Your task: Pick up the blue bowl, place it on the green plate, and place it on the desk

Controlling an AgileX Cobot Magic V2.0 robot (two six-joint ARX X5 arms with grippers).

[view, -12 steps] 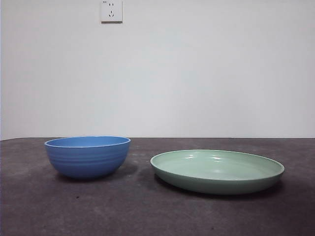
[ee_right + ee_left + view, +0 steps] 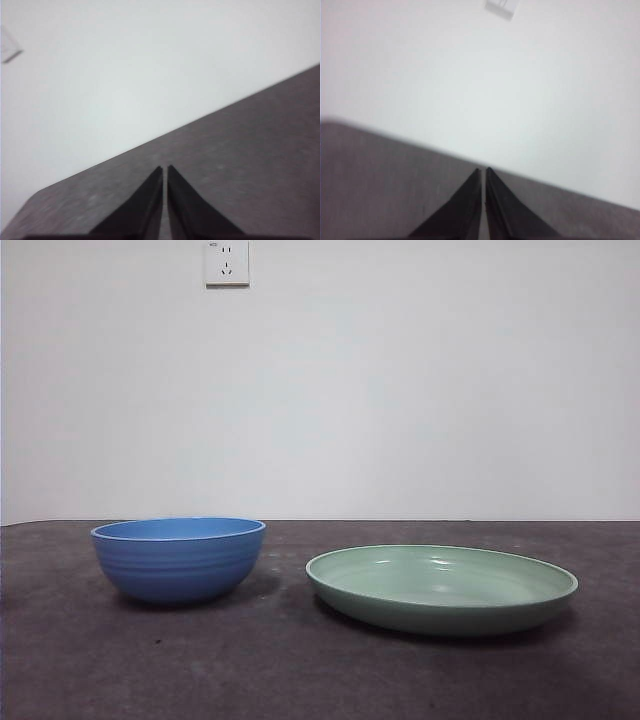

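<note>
The blue bowl stands upright on the desk at the left of the front view. The green plate lies beside it to the right, a short gap apart. Neither arm shows in the front view. My left gripper is shut and empty, seen in the left wrist view over bare desk facing the wall. My right gripper is shut and empty, seen in the right wrist view over bare desk. Neither wrist view shows the bowl or the plate.
A white wall stands behind the desk's far edge, with a white power socket high up on it. The socket also shows blurred in the left wrist view.
</note>
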